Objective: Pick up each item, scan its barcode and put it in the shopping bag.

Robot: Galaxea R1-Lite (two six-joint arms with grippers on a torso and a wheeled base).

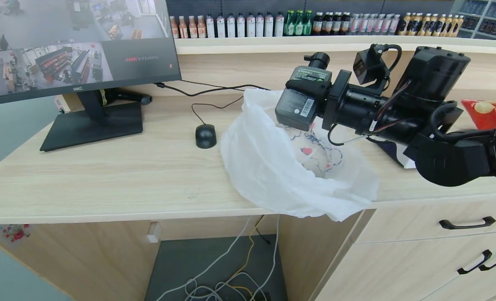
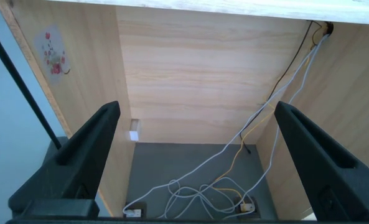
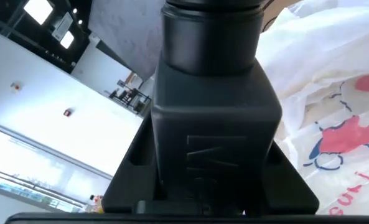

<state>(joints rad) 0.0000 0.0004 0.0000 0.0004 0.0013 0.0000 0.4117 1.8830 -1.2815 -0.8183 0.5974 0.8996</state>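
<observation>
Gripping a black boxy bottle [image 1: 295,109], the right gripper [image 1: 329,98] has its jaws closed on the bottle's sides. A white barcode sticker sits on the bottle's face. A green label, its print too fine to read, sits on the shoulder under a round black cap. The bottle hangs in the air over the open mouth of the shopping bag [image 1: 264,167], near the bag's far rim. The bag is thin white plastic printed with a red heart and blue outlines, and its lower fold spills over the front edge of the counter [image 1: 106,179]. A mouse [image 1: 205,136] lies just beside the bag. A red snack packet [image 1: 488,112] lies at the counter's right end. The left gripper [image 2: 196,112], jaws spread wide, faces loose cables [image 2: 203,193] in the kneehole under the counter.
</observation>
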